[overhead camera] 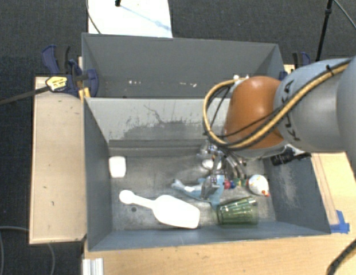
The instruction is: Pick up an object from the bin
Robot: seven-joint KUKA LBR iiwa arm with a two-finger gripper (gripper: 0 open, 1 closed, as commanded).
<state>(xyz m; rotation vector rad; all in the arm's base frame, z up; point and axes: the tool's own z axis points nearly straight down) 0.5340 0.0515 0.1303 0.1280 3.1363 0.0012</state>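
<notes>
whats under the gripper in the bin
A pale blue thing lies under the gripper, one end poking out. The rest is covered by the gripper, so its full shape, and whether it is gripped, cannot be seen.

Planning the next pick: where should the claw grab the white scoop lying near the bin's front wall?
Grip the white scoop by its narrow handle, coming straight down from above and closing across it. It lies flat, handle pointing left with open bin floor either side; the wide bowl looks too broad to span.
</notes>
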